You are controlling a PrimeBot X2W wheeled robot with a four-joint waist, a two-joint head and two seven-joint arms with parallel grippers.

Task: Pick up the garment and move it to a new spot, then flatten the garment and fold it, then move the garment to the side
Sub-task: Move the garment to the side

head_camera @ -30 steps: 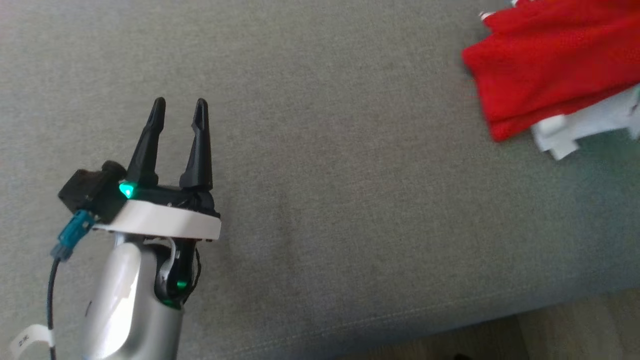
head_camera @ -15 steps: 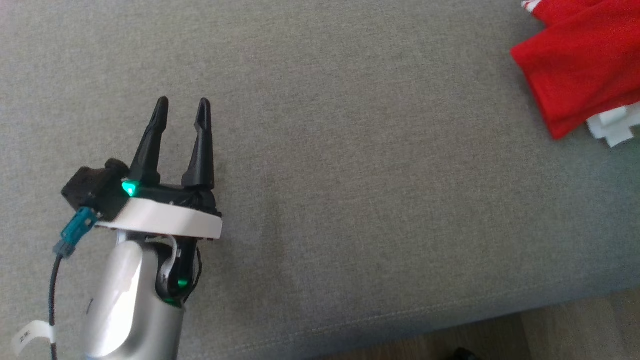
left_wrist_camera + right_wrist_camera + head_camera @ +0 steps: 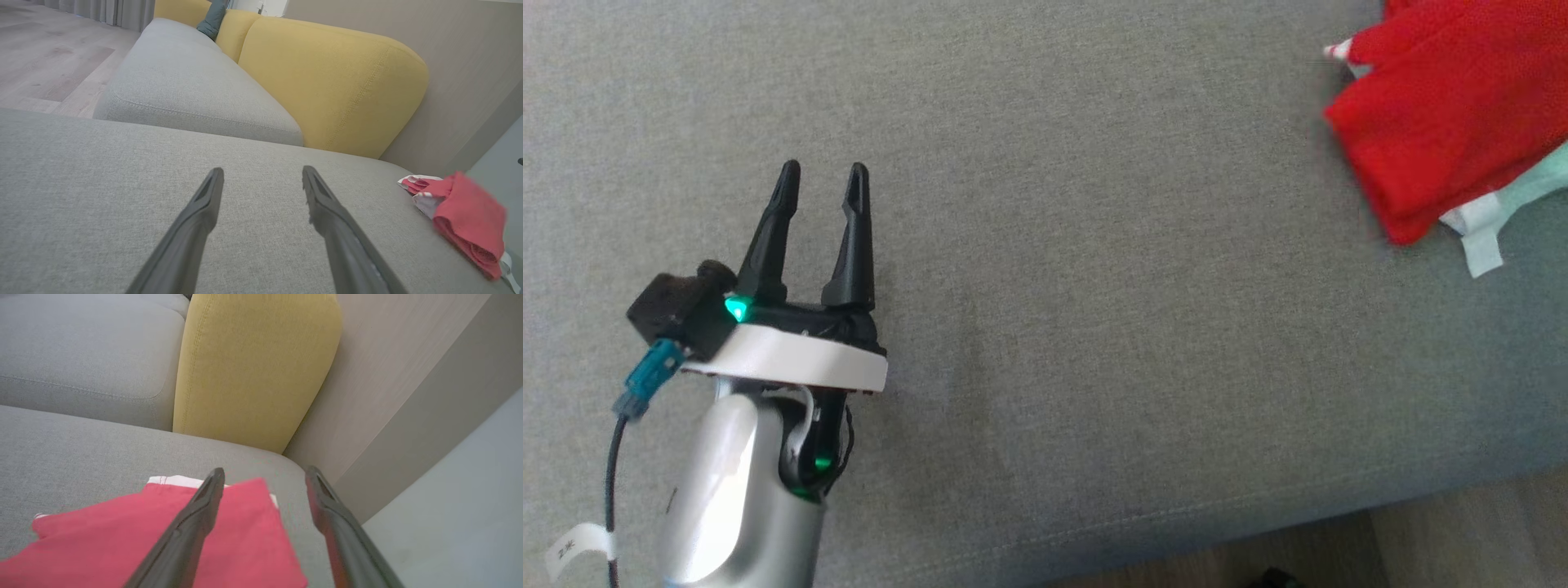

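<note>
Garment point(image 3: 245, 539) of bright red mesh with white trim lies directly under my right gripper point(image 3: 265, 471) in the right wrist view. That gripper's two long dark fingers are spread wide with nothing pinched between them. The left one crosses over the red cloth and the right one stands clear of it to the side. I cannot tell whether the fingertips touch the fabric.

The garment rests in loose layers on the broad grey fabric seat cushion point(image 3: 1094, 327), close to that cushion's far right corner. In the head view a white piece pokes out from beneath the red along its near edge.

My left gripper point(image 3: 823, 167) sits at the lower left of the head view, well apart from the garment. Its fingers are likewise spread and empty, pointing across bare grey fabric, and a green light glows at its base. From the left wrist view the red cloth shows off to the right, somewhat blurred.

Beyond the seat stands a rounded mustard-yellow back cushion point(image 3: 327, 81), and beside it a second grey seat cushion point(image 3: 184, 81) stretches away. A pale beige wall panel point(image 3: 388, 396) rises behind the corner where the garment lies. Farthest off I see light wooden floor point(image 3: 41, 61) and a dark teal pillow point(image 3: 210, 20) tucked against the yellow upholstery.
</note>
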